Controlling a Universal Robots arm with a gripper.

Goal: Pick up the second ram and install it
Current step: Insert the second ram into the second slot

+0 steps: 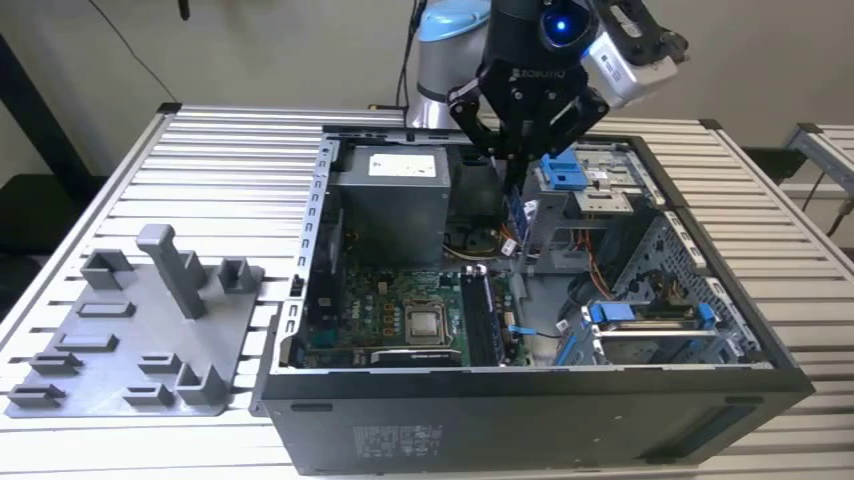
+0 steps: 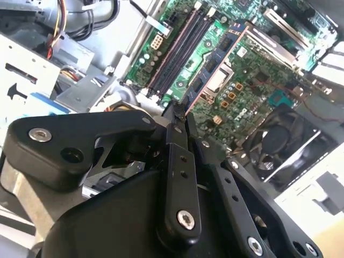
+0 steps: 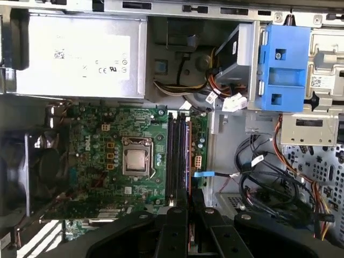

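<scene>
Found clamped in the gripper [image 1: 515,160]: the second ram [image 1: 519,215], hanging above the memory slots [image 3: 174,156] (not yet seated). Advised: keep parallel to the slots, lower straight, no twist.

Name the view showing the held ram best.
The second wrist view: the second ram runs out from the claw, chips showing. The first wrist view shows its edge; the exterior view, a small hanging strip.

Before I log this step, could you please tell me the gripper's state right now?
Gripper: shut, holding the second ram by its edge.
</scene>
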